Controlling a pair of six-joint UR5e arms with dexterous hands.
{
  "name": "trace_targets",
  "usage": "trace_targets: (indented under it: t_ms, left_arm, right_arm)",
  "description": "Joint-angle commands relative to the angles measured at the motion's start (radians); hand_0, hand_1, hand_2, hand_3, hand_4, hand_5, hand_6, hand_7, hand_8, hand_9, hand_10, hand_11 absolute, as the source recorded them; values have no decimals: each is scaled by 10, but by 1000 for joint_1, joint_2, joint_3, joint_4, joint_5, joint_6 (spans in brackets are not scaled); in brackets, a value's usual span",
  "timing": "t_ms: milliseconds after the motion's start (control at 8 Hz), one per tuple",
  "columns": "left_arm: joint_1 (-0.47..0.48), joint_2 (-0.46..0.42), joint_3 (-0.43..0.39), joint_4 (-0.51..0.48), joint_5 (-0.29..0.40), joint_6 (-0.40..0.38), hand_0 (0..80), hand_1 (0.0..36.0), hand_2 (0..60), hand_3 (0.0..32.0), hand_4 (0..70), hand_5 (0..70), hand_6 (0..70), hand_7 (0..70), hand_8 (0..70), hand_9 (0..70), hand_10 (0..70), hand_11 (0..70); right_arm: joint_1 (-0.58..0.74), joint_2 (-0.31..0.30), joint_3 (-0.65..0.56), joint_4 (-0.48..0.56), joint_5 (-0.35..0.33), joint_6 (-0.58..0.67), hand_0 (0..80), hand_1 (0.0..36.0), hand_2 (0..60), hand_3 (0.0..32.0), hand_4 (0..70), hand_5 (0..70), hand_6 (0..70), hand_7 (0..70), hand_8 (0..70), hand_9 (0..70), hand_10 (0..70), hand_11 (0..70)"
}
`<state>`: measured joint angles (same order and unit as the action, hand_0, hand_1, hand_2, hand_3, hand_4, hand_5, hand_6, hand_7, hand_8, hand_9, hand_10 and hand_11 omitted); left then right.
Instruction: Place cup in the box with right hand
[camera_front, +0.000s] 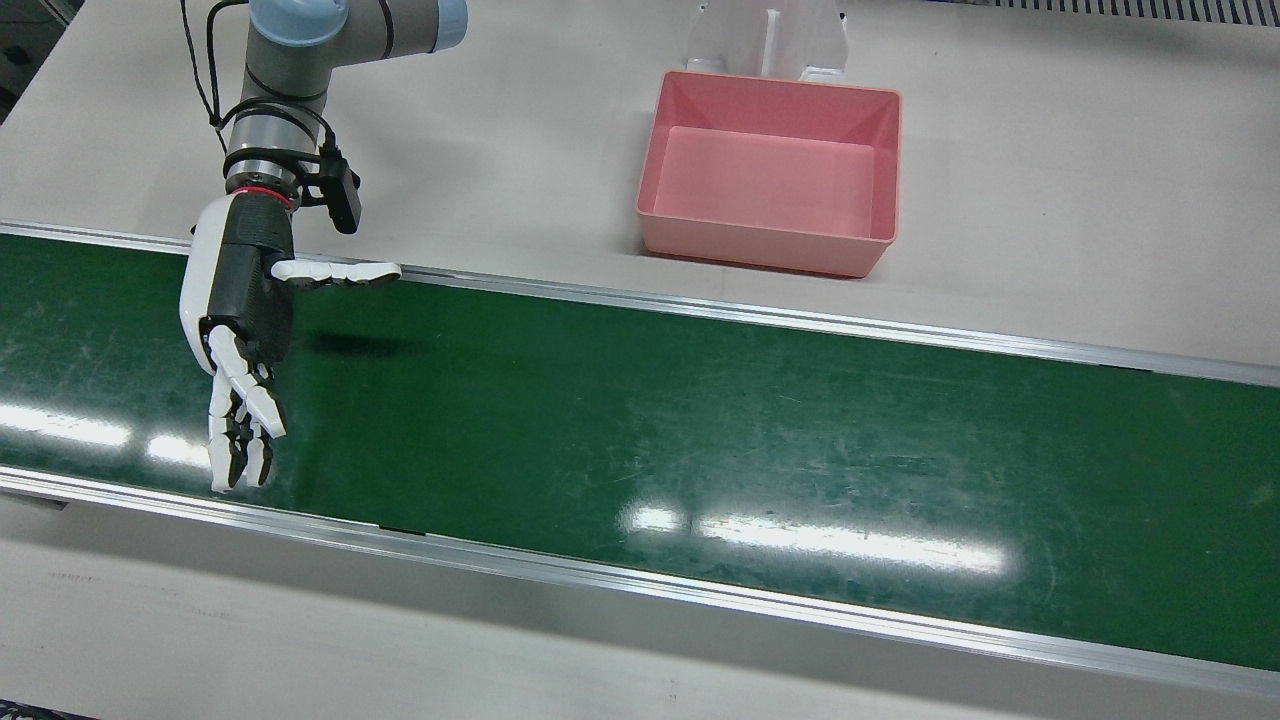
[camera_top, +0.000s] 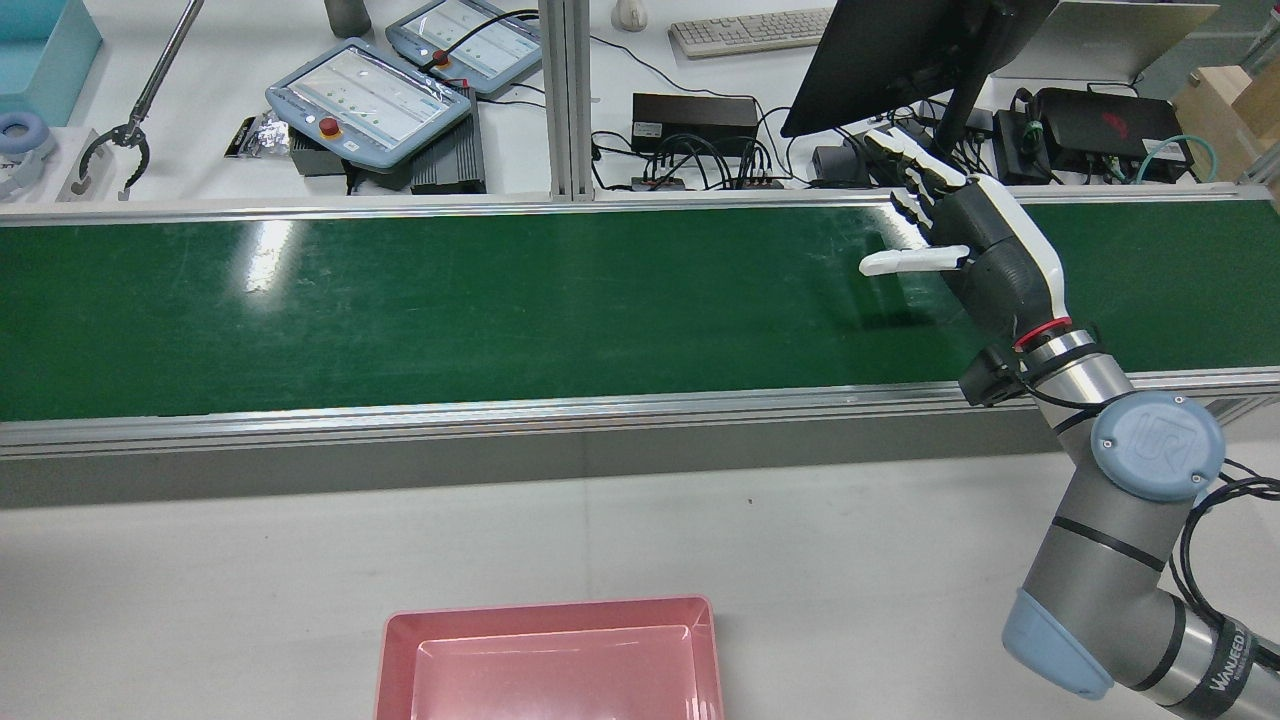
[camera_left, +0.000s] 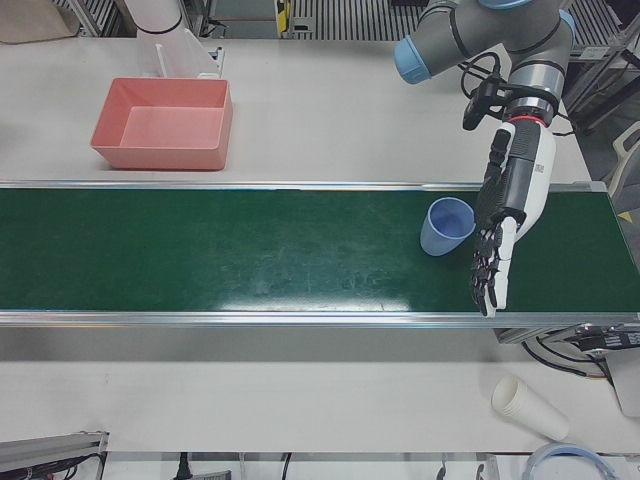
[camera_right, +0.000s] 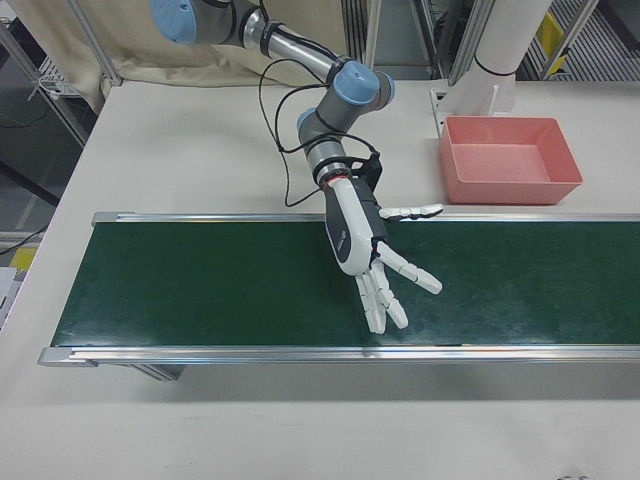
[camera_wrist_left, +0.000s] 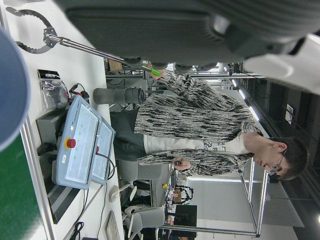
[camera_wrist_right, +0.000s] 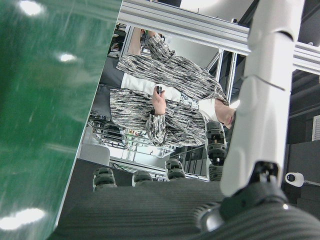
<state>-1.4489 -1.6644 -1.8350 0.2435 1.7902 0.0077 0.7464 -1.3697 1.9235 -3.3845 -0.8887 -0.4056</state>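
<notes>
Right hand (camera_front: 240, 330) hovers over the green belt (camera_front: 700, 420) with fingers spread wide, holding and touching nothing. The blue cup (camera_left: 446, 226) stands upright on the belt toward the worktop's left end, just beside the open left hand (camera_left: 505, 220) and well apart from the right one. The grasp looks not yet begun, so the next move calls for closing around the cup, then carrying it to the empty pink box (camera_front: 770, 245).
</notes>
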Motion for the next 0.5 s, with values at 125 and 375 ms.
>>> trace_targets:
  t_ms: [125, 375]
  left_arm:
    - [1, 0, 2, -1, 0, 0, 0, 0, 0, 0, 0, 0, 0, 0, 0, 0, 0, 0]
    - [1, 0, 2, -1, 0, 0, 0, 0, 0, 0, 0, 0, 0, 0, 0, 0, 0, 0]
  right_arm:
    - [4, -11, -8, 8, -3, 28, 477, 116, 0, 130, 0, 49, 11, 80, 20, 2, 19, 42]
    - [4, -25, -6, 8, -3, 31, 467, 99, 0, 100, 0, 45, 13, 77, 26, 1, 19, 40]
